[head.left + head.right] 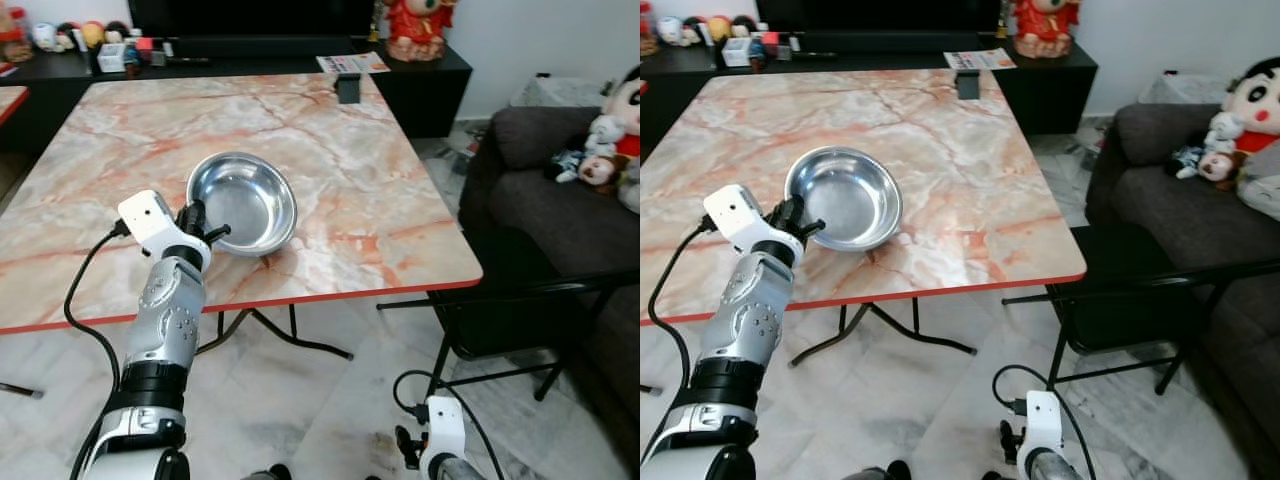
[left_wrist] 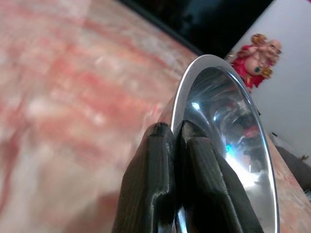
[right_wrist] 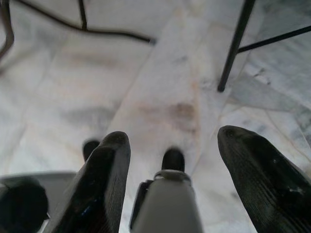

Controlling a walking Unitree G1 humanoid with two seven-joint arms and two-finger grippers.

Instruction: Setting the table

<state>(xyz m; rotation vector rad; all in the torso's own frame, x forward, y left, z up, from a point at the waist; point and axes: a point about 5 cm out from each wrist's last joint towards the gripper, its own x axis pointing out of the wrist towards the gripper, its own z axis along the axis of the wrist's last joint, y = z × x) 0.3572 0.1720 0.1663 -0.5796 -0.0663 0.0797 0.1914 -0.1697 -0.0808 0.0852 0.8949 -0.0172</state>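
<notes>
A shiny steel bowl [image 1: 242, 203] is held tilted just above the marble-patterned table [image 1: 350, 190], toward its front edge. My left gripper [image 1: 200, 226] is shut on the bowl's near-left rim; in the left wrist view the two black fingers [image 2: 160, 194] pinch the bowl [image 2: 228, 145] at its rim. My right arm hangs low beside the table, its gripper [image 3: 172, 160] open over the floor with nothing between the fingers.
A small dark box [image 1: 348, 88] stands at the table's far edge. A dark sofa [image 1: 560, 200] with plush toys [image 1: 610, 130] is to the right. A black folding chair frame [image 1: 500, 300] stands by the table's right corner. A dark cabinet [image 1: 250, 60] runs behind.
</notes>
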